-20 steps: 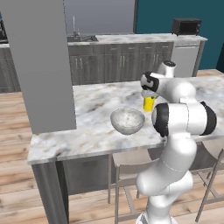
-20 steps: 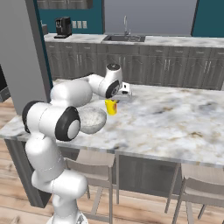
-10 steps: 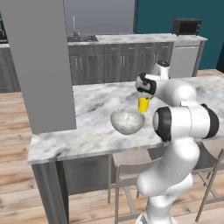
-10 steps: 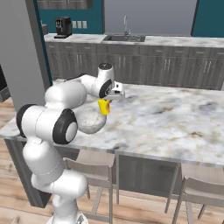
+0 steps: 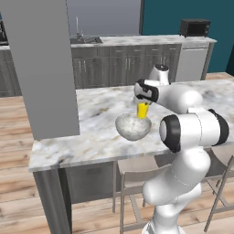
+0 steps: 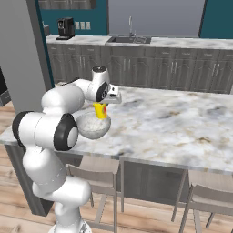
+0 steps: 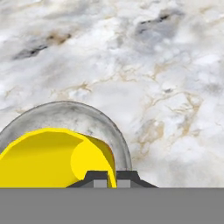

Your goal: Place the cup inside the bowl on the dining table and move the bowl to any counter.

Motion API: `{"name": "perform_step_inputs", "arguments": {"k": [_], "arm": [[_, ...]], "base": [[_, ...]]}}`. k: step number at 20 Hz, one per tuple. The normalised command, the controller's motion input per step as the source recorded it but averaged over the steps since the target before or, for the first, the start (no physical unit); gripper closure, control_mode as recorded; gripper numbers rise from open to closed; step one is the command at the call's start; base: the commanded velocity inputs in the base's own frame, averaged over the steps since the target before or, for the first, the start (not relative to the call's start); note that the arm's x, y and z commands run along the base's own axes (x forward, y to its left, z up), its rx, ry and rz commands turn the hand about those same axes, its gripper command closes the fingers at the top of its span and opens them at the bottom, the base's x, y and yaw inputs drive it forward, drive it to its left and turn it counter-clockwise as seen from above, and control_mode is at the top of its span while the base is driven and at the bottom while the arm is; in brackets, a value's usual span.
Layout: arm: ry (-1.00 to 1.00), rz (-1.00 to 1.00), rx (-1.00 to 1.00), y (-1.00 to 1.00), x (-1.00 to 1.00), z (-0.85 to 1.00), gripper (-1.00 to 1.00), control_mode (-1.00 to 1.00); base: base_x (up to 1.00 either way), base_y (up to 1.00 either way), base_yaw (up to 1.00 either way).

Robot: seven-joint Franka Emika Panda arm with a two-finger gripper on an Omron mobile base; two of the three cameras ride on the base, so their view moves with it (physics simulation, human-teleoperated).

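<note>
Cup (image 5: pixel 143 110) is seen as bright yellow. Bowl (image 5: pixel 133 127) is speckled grey-white, glossy. Table (image 6: pixel 182 127) top is white-grey marble, veined with brown and dark grey patches; base is plain dark grey. Claw (image 7: pixel 106 178) tips are dark. Arm (image 5: pixel 192 128) is white with dark joints. Floor (image 5: pixel 13 151) is light wood planks.

Microwave (image 5: pixel 194 27) on far worktop — coffee machine (image 6: pixel 66 27) by sink faucet (image 6: pixel 130 26); stools (image 6: pixel 98 175) below.
</note>
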Motion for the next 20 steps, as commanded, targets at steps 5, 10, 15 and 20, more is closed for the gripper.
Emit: {"name": "perform_step_inputs", "arguments": {"k": [5, 10, 15, 20], "arm": [[0.00, 0.01, 0.00, 0.25, 0.00, 0.00, 1.00, -1.00], [0.00, 0.00, 0.00, 0.18, 0.00, 0.00, 1.00, -1.00], [0.00, 0.00, 0.00, 0.15, 0.00, -0.01, 1.00, -1.00], [0.00, 0.00, 0.01, 0.15, 0.00, -0.17, 1.00, -1.00]], "base": [[0.00, 0.00, 0.00], [0.00, 0.00, 0.00], [0.00, 0.00, 0.00], [0.00, 0.00, 0.00]]}}
